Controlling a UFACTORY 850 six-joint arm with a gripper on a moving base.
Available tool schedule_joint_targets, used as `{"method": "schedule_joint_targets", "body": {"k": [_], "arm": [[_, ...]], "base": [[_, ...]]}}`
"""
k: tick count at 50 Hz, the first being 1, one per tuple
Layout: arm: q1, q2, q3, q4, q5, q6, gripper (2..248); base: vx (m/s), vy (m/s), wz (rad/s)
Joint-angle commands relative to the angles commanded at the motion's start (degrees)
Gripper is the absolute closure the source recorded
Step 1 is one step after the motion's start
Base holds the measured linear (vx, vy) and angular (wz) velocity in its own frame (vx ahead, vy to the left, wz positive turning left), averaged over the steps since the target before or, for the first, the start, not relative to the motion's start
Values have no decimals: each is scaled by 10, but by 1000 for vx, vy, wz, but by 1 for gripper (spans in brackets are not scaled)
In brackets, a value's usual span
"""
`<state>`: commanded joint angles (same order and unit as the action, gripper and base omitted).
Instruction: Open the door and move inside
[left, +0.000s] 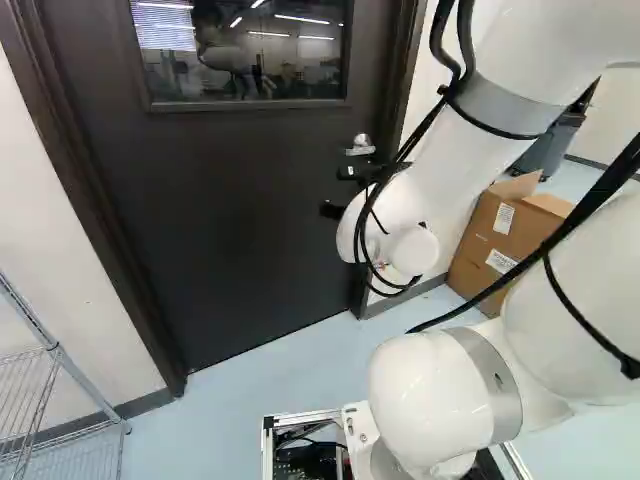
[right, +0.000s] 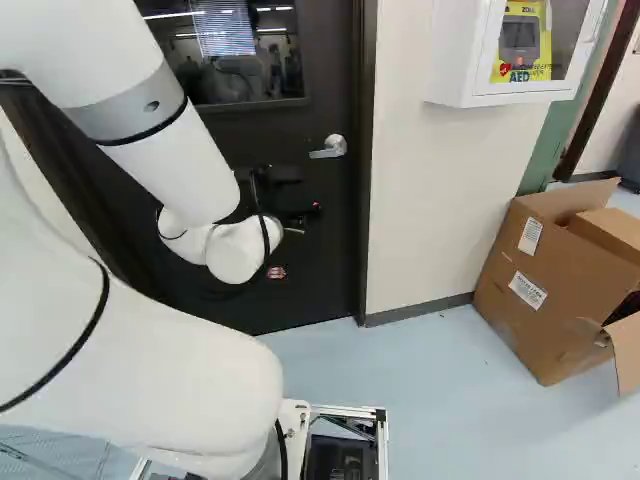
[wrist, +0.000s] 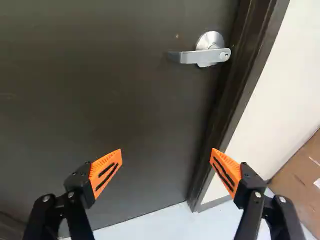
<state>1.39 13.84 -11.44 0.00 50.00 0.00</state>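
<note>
The dark door (left: 240, 200) stands closed in its frame, with a window in its upper part. Its silver lever handle (right: 330, 147) is near the frame's right side. My gripper (right: 290, 195) is in front of the door, lower than the handle in the right base view; in the left base view the gripper (left: 350, 190) shows partly behind the arm. In the wrist view the gripper (wrist: 166, 156) is open, its orange pads wide apart with nothing between them. The handle (wrist: 207, 54) lies ahead of the fingers, untouched.
An opened cardboard box (right: 550, 285) stands on the floor right of the door. A white wall cabinet (right: 510, 50) hangs above it. A wire rack (left: 60, 400) is at the left, and the dark door frame (wrist: 235, 100) borders a pale wall.
</note>
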Motion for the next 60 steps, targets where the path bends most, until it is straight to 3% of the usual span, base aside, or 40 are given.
{"method": "schedule_joint_targets", "body": {"k": [60], "arm": [[11, -45, -123, 0, 0, 0, 3]], "base": [[0, 0, 0]]}}
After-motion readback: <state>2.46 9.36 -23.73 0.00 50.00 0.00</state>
